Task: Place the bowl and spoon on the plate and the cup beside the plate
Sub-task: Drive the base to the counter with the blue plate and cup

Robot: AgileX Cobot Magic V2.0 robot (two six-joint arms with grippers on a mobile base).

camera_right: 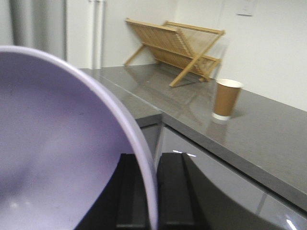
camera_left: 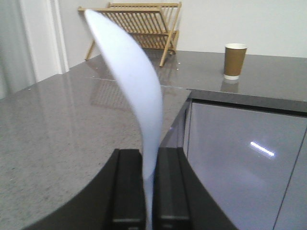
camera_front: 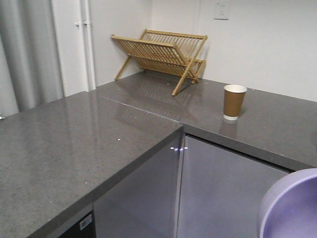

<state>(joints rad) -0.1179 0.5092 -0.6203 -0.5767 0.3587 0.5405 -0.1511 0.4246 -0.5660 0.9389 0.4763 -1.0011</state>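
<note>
My right hand (camera_right: 149, 184) pinching the rim of the lavender bowl (camera_right: 57, 143), brown paper cup (camera_right: 226, 99) upright on the grey table (camera_right: 268, 132), wooden dish rack (camera_right: 175, 50) beyond, against the wall.

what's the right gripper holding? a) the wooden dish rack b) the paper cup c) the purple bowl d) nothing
c: in the right wrist view the right gripper is clamped on the rim of the purple bowl, while the paper cup stands free on the counter.

Matte black, blocky claw (camera_left: 146, 153) fingers (camera_left: 125, 187)
</note>
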